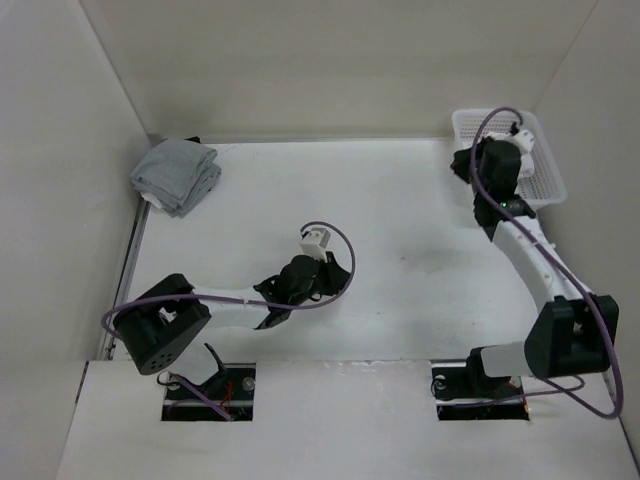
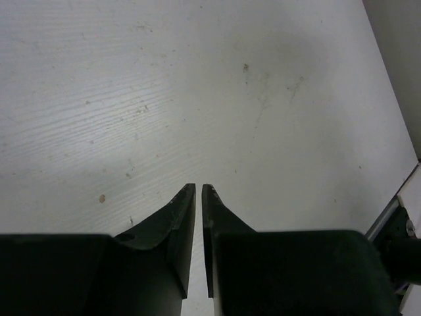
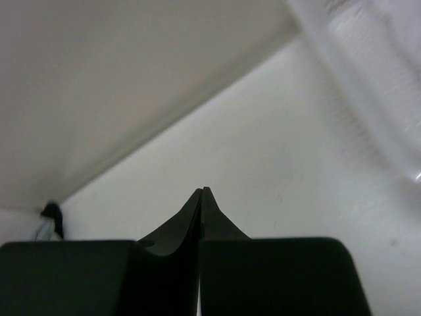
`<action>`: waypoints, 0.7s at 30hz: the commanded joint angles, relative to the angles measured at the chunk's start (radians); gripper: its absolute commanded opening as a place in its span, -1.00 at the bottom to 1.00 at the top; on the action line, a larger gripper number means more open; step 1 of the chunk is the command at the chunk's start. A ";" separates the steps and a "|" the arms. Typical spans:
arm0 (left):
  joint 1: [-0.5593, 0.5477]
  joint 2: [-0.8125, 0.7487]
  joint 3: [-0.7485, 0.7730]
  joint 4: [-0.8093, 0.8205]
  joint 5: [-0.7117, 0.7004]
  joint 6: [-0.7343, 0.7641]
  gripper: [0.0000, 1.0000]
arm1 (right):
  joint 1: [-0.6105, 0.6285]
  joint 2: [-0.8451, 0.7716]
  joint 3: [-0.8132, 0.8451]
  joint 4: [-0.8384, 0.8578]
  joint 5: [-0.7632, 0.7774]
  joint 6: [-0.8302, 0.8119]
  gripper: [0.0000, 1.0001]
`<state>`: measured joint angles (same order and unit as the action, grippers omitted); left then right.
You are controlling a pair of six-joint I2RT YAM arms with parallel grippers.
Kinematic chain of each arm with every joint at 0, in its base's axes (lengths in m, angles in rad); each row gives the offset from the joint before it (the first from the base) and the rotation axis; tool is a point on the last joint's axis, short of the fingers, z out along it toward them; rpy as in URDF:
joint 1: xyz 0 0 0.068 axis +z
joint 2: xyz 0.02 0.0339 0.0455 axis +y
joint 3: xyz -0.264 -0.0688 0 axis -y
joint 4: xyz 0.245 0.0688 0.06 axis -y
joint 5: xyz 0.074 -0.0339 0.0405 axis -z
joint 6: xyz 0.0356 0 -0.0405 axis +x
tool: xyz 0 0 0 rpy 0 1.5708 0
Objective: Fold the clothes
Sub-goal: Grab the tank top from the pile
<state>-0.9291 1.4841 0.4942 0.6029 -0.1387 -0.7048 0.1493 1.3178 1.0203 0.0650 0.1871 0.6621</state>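
Item 1, L jaws: my left gripper [image 2: 198,187], tips nearly together w/ a thin slit between, nothing in them, over bare table [image 2: 164,79] near the middle. Item 2, R jaws: my right gripper [image 3: 202,191], pressed fully together, empty, up by the white basket [image 1: 548,185] at the far right corner. Item 3, clothes: partly seen in the top view. The white garment lay in the basket under my right wrist, but the top view hid part of it & the wrist view blurred the mesh. Item 4, grey cloth bundle [image 1: 177,175]: far left corner, well apart from both arms, not the job. Risks, as I judged them: w/ R jaws closed I'd have got no cloth w/o opening first, and going in closed could've snagged the mesh or shoved the basket against the wall. White on white made it easy to miss a hem or pinch one layer only. L arm sat well apart from the basket, so no help if the garment came out bunched. Views: top alone showed both arms, bundle & basket posn. L wrist alone showed the slit btwn tips & scuffs on the table. R wrist alone showed tips touching & the wall-table seam.
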 commanded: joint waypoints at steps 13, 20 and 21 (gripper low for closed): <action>0.146 -0.099 -0.085 0.149 0.025 -0.012 -0.06 | -0.406 0.770 0.763 -0.249 0.200 -0.165 0.17; 0.154 -0.061 -0.077 0.172 0.068 -0.028 -0.06 | -0.432 0.975 1.010 -0.313 0.143 -0.179 0.31; 0.154 -0.053 -0.075 0.175 0.077 -0.032 -0.06 | -0.432 0.997 1.035 -0.315 0.143 -0.177 0.31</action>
<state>-0.7834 1.4113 0.4179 0.7086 -0.1024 -0.7208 -0.2981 2.2887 1.9419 -0.2375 0.3481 0.5110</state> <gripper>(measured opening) 0.469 0.655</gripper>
